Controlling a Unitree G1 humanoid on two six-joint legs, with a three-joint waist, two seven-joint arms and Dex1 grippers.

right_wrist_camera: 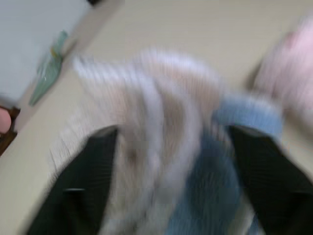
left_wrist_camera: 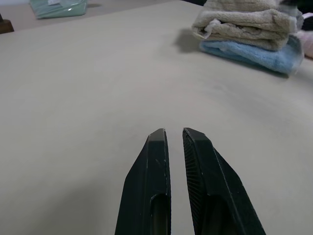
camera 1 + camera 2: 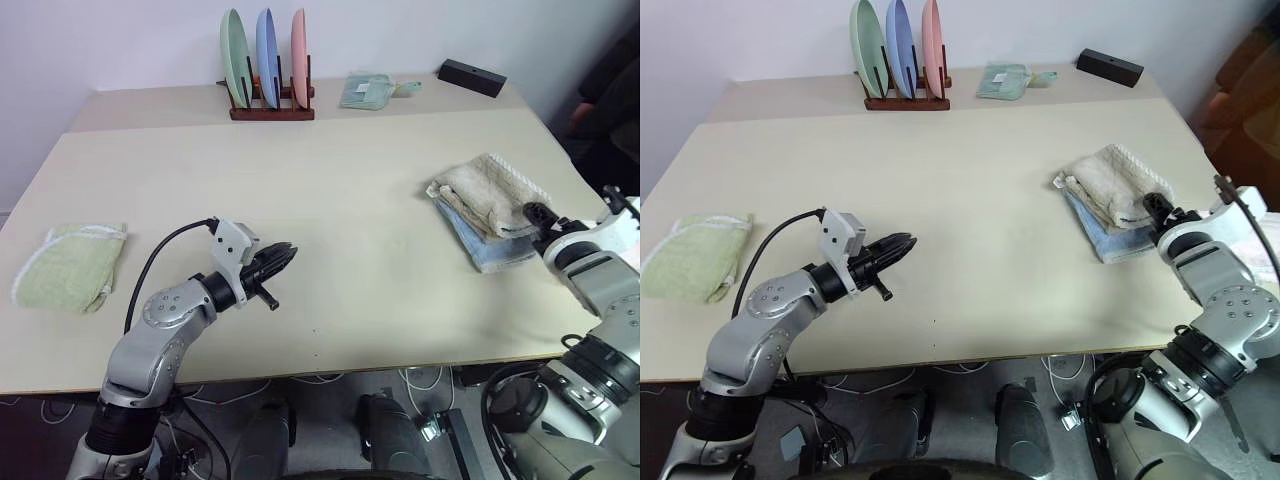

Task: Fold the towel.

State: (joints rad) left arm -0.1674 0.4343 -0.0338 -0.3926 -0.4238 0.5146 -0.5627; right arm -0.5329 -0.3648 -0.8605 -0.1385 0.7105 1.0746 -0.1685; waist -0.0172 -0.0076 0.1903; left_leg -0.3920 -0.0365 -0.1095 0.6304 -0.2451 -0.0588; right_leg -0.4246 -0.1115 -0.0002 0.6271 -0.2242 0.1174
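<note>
My right gripper (image 1: 171, 181) stands wide around the folded towel (image 3: 490, 192) at three o'clock — I'd back away straight, snagging nothing; left gripper (image 2: 175, 142) narrow, empty.

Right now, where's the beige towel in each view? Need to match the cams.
Left eye: towel at right, folded on the blue cloth, just ahead of the right hand.
Right eye: towel at right, same stack.
Left wrist: towel far across the table, atop the blue cloth.
Right wrist: towel close up between the open fingers, blurred.
Shared landmark: the blue cloth beneath it.
</note>
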